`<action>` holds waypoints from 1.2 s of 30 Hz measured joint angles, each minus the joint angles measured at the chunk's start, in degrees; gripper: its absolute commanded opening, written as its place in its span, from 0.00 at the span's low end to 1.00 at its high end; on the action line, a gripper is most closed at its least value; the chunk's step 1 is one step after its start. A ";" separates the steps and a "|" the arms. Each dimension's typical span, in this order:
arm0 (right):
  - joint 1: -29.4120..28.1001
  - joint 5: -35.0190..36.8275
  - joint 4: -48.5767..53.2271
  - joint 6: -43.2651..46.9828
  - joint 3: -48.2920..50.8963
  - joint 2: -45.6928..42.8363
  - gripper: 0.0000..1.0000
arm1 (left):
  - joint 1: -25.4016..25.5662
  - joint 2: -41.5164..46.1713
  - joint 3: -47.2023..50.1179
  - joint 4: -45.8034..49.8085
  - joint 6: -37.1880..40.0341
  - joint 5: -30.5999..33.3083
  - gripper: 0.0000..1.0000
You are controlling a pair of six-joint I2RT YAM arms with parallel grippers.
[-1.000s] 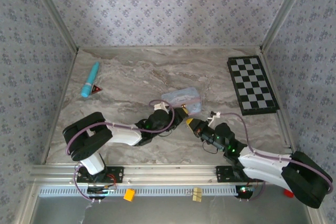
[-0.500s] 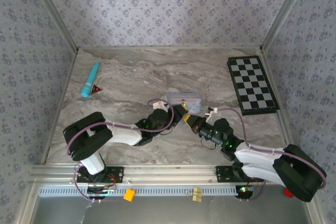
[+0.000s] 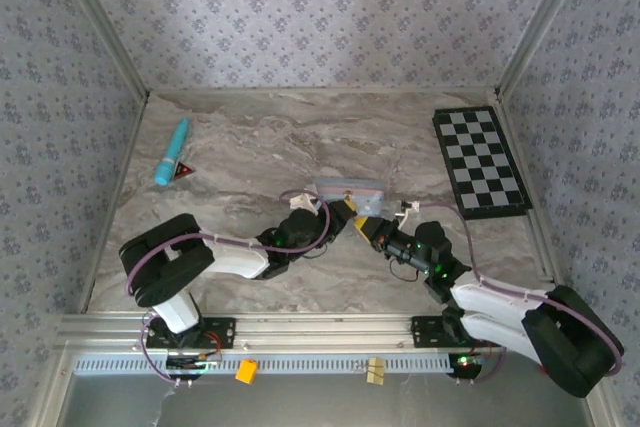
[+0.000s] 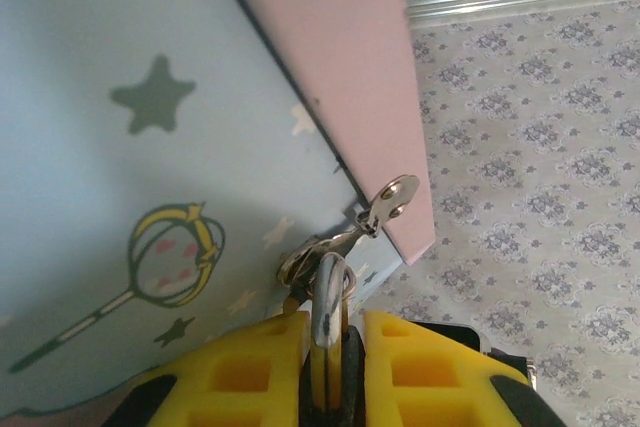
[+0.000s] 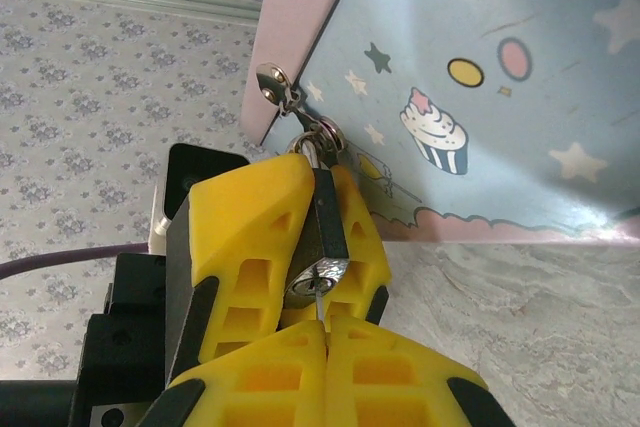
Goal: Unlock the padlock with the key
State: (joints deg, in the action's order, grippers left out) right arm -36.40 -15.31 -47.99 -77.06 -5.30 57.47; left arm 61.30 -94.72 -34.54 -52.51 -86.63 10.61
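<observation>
The dark padlock (image 5: 326, 217) hangs by its metal shackle (image 4: 328, 292) from the hasp (image 4: 385, 202) of a pale blue and pink tin (image 3: 350, 188). My left gripper (image 4: 335, 332) is shut on the padlock's body, one yellow finger (image 5: 245, 237) on each side. My right gripper (image 5: 325, 332) is shut on the key (image 5: 318, 305), whose thin blade sits in the keyhole (image 5: 312, 285) at the padlock's bottom. From above, both grippers meet just in front of the tin, left gripper (image 3: 343, 219) and right gripper (image 3: 372, 231) tip to tip.
A black and white chessboard (image 3: 480, 161) lies at the back right. A turquoise tube (image 3: 171, 151) and a small red triangle (image 3: 184, 170) lie at the back left. Patterned walls close in the marble table on three sides.
The right gripper has hardly moved beside the left gripper. The tin, lying flatter a second ago, now stands more on edge behind them.
</observation>
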 measured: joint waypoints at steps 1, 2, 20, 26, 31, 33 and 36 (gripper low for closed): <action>0.00 0.00 -0.31 -0.02 0.00 0.33 0.00 | 0.00 0.00 0.00 0.13 0.00 0.07 0.00; 0.00 0.00 -0.39 -0.02 0.00 0.46 0.00 | 0.00 0.00 0.00 0.33 0.00 0.11 0.00; -5.29 8.24 -0.37 0.02 0.68 1.07 0.00 | 0.00 -0.66 -0.22 1.99 -1.01 -0.02 0.00; -5.92 9.40 -0.31 0.44 0.68 1.70 0.00 | 0.00 -0.63 -0.46 3.63 -0.96 -0.02 0.00; -6.03 9.60 -1.92 1.29 0.22 4.20 0.00 | 0.00 -0.66 -0.81 4.63 -1.11 0.70 0.00; -6.03 9.57 -4.42 1.27 -0.13 6.80 0.00 | 0.00 -0.66 -0.94 4.96 -1.14 1.75 0.00; -6.03 9.49 -8.28 1.01 -0.72 10.91 0.00 | 0.00 -0.66 -1.05 5.55 -1.11 3.63 0.00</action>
State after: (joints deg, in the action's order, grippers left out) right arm -42.44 -5.82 -56.27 -76.05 -6.02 68.38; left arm 61.30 -95.37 -35.59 -46.96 -87.74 14.24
